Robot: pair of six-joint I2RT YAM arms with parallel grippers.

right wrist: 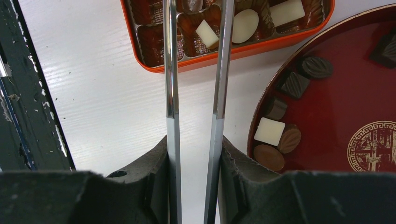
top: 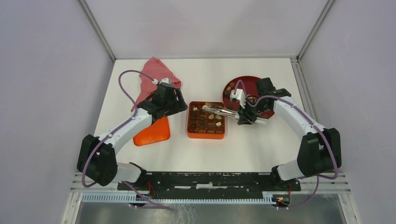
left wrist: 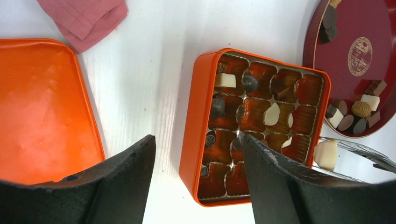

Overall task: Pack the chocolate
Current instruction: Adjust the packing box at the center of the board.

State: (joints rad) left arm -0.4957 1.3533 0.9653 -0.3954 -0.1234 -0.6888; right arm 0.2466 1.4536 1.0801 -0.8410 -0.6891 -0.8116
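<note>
**Chocolate handling: tongs over the box**

Location. Chocolate (right wrist: pixel 269 130) is split between two places. A cluster of dark, brown and cream pieces sits near the rim of the red plate (right wrist: pixel 345 93). Several more are seated in cells of the orange box (left wrist: pixel 189 130), which has many cells empty. The plate lies just beside the box on the table (top: pixel 252 149).

Grippers. Right gripper (right wrist: pixel 194 144) is clamped on a pair of metal tongs (right wrist: pixel 172 93), with the blades reaching out over the box. The blades stand apart near the fingers, and their tips are out of the right wrist view. In the left wrist view a cream piece (left wrist: pixel 327 154) sits at the tong tips by the box edge. It looks pinched between the blades, but I cannot be sure. Left gripper (left wrist: pixel 197 140) hovers at the box's left side, jaws wide apart, nothing in them. Orange lid (left wrist: pixel 42 107) and pink cloth (left wrist: pixel 84 18) lie off to the left.

Handling judgement.
- Pieces should be light, rigid and brittle.
- Their smooth faces will likely slip on polished steel, the ribbed and rounded ones most of all.
- Squeeze gently: enough to hold, not enough to chip or mark.
- Best hold on a blocky piece is across two flat parallel sides at mid-height; on a round one, across the widest part.
- Lower each piece straight into its cell before letting go, since the cells look snug.
</note>
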